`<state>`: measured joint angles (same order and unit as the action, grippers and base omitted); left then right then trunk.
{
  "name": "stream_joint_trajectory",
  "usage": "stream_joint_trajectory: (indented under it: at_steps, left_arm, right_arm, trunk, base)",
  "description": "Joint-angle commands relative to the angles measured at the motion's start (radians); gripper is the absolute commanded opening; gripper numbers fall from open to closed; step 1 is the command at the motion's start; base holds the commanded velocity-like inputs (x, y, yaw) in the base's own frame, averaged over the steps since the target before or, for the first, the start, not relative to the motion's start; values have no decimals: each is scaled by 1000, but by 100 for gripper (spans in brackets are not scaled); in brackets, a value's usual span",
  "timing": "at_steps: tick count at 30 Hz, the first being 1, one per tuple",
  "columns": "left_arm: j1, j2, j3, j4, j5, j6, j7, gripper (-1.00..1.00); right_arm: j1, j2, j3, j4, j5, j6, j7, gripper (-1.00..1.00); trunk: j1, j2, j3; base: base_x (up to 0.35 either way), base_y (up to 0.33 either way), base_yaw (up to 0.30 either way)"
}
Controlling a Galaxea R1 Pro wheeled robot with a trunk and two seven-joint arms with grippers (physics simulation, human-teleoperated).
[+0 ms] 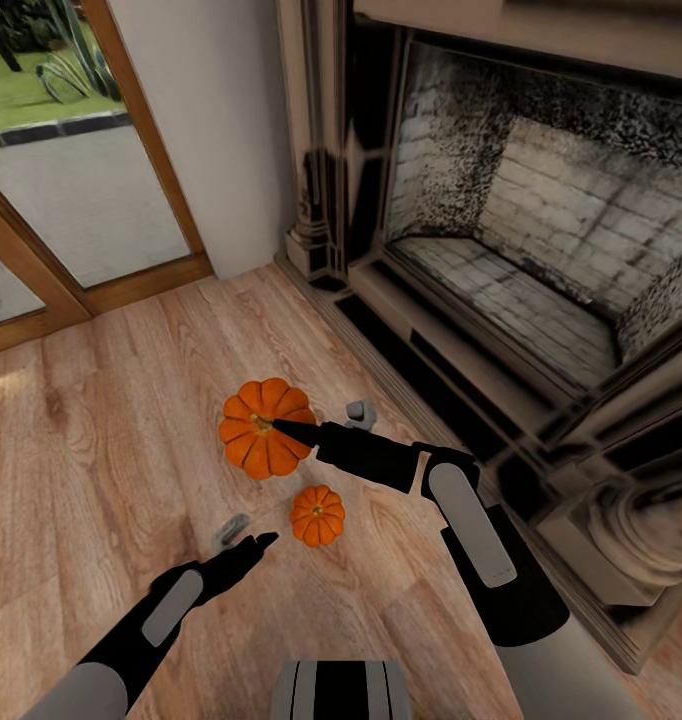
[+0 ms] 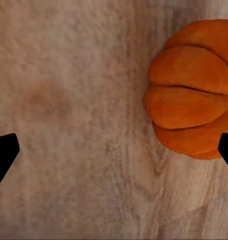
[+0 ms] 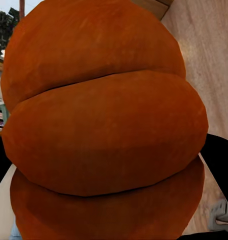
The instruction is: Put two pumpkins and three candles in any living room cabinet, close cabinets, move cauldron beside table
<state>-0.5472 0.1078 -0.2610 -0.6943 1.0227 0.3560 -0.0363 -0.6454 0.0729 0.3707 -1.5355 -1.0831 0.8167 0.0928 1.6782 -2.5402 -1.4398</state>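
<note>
Two orange ribbed pumpkins show over the wood floor. The larger-looking pumpkin [image 1: 256, 440] [image 3: 108, 125] sits between the black fingers [image 3: 220, 160] of my right gripper [image 1: 286, 432], which is shut on it; one finger lies across its top by the stem. The smaller-looking pumpkin [image 1: 317, 514] [image 2: 191, 95] rests on the floor just right of my left gripper [image 1: 253, 541] [image 2: 114, 155], which is open with bare floor between its fingers. The candles, cabinet, cauldron and table are out of view.
A dark stone fireplace [image 1: 541, 270] with a raised hearth edge [image 1: 431, 360] runs along the right. A wood-framed glass door [image 1: 71, 210] and a white wall [image 1: 221, 120] stand at the back left. Wood floor [image 1: 101, 450] spreads to the left.
</note>
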Motion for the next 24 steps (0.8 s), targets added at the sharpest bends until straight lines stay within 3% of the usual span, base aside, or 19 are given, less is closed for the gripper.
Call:
stream_joint_trajectory:
  at_steps: [1, 10, 18, 24]
  left_arm:
    - [0, -3, -4, -2, 5, 1, 11, 100]
    - [0, -15, -4, -5, 4, -1, 34, 100]
    - [0, -28, -6, -9, 2, -2, 35, 100]
    - [0, -48, -6, -28, -47, -2, 34, 100]
  right_arm:
    - [0, 1, -1, 0, 5, 4, 4, -100]
    - [0, 1, -1, -1, 5, 4, 4, -100]
    - [0, 1, -1, -2, 5, 4, 4, -100]
    - [0, 1, 0, -2, 5, 4, 4, -100]
  trunk:
    - [0, 0, -1]
    - [0, 0, -1]
    - [3, -2, -32]
    - [4, -2, -35]
  base:
    - [0, 0, 0]
    - [0, 0, 0]
    - [0, 0, 0]
    - [0, 0, 0]
